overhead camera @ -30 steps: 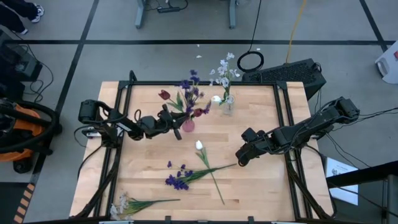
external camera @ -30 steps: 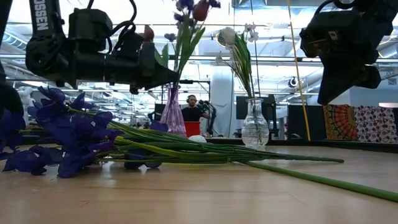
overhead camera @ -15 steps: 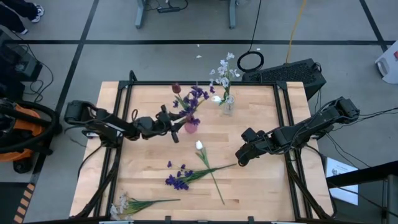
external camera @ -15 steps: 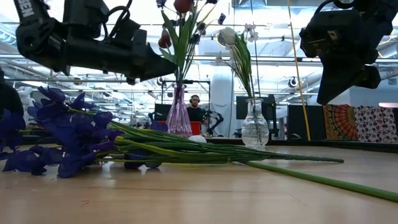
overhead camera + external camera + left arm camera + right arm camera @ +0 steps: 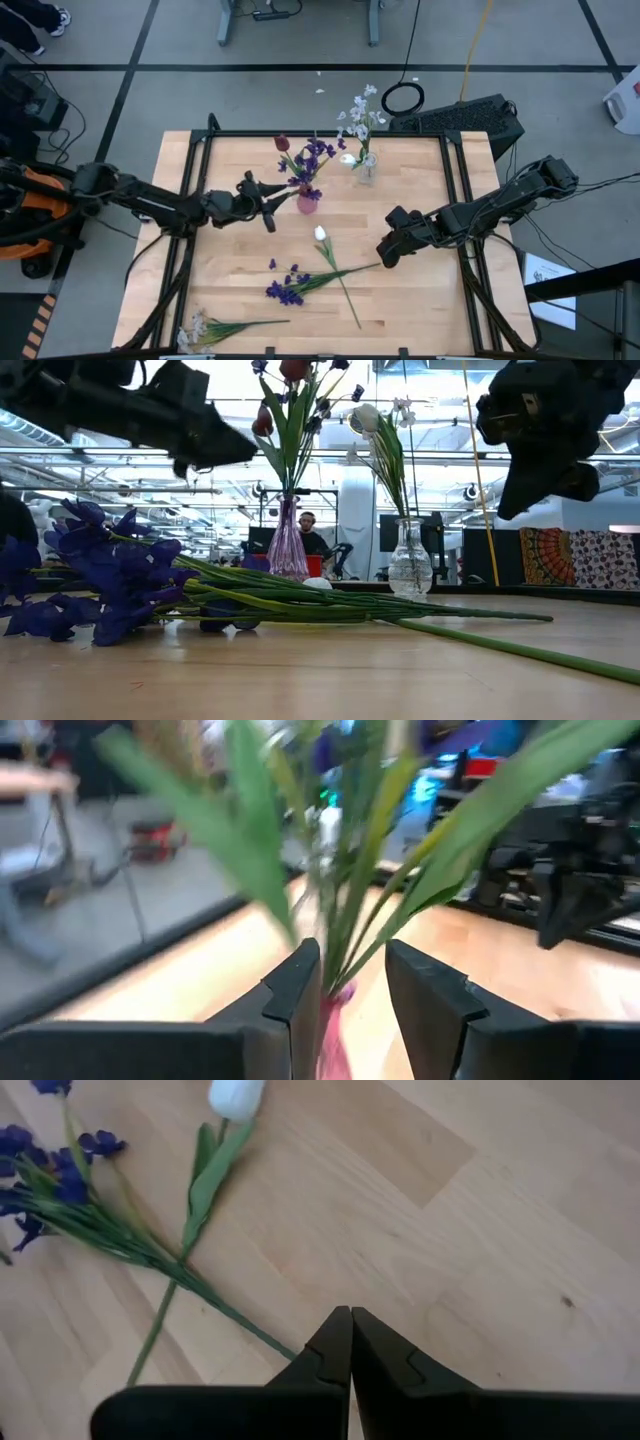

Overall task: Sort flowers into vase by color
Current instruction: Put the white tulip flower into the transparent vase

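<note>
- Pink vase on the tabletop, high view: holds purple blossoms and a dark red tulip. Clear vase beside it holds white blooms. Left claw sits just beside the pink vase, on the left-arm side, fingers parted, nothing in them.
- Same view: loose stock mid-table: white tulip, its stem running toward the near edge, crossed by the purple spray. White spray lies at the near-left corner. Right claw is clenched empty, just beside the green stem ends, so my read is the right arm is nearer the crossed pair.
- Low view: purple spray lies flat in front, long stems running toward the right; both vases upright behind. A person shows in the room beyond.
- Left wrist view: fingers apart with the pink vase neck and green leaves between them; not gripping.
- Right wrist view: fingers pressed together over bare wood; white tulip head and purple spray lie ahead of the claw, stems slanting across.
</note>
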{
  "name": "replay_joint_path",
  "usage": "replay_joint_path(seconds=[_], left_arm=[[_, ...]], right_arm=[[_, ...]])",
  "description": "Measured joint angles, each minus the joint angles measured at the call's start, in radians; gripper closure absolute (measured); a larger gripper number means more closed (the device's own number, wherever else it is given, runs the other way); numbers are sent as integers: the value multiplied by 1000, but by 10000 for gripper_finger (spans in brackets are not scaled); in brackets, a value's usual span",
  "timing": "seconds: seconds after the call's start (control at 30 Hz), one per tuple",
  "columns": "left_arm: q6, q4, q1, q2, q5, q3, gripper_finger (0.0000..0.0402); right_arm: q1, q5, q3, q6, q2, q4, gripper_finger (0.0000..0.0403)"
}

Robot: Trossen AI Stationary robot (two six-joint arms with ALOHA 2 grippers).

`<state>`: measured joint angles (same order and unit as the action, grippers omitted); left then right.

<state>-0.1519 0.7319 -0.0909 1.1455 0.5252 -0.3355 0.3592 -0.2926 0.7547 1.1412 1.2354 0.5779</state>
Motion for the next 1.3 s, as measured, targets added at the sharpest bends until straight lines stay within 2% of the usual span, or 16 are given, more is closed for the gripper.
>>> replay_joint_path(seconds=[0.1, 0.27, 0.33, 0.47, 0.53, 0.67, 0.83, 0.9, 1.03, 1.3], left_arm=[[-101, -202, -22, -80, 27, -4, 289], [-313, -616, -56, -175, 26, -62, 326], [-394, -761, -60, -194, 16, -81, 342], [-485, -937, -61, -205, -79, -96, 380], [-526, -994, -61, -204, -127, -96, 395], [-597, -1079, -61, -204, -158, -96, 391], [-602, -1131, -61, -204, -186, -96, 389], [-601, -1150, -61, -204, -207, -96, 389], [-599, -1176, -61, -204, -253, -96, 389], [-599, -1199, -61, -203, -270, -96, 388]], right_arm=[[0, -22, 0, -34, 0, -37, 403], [-7, -25, 12, -78, 23, -142, 403], [-8, -25, 49, -87, 72, -130, 403], [-13, -23, 202, -136, 233, -70, 403], [-17, -23, 311, -147, 327, 15, 403], [-41, -24, 534, -112, 506, 202, 403], [-76, -13, 734, 34, 684, 359, 403], [-86, 18, 780, 92, 733, 376, 402], [-91, 99, 835, 86, 799, 352, 386], [-88, 116, 872, 94, 848, 340, 302]])
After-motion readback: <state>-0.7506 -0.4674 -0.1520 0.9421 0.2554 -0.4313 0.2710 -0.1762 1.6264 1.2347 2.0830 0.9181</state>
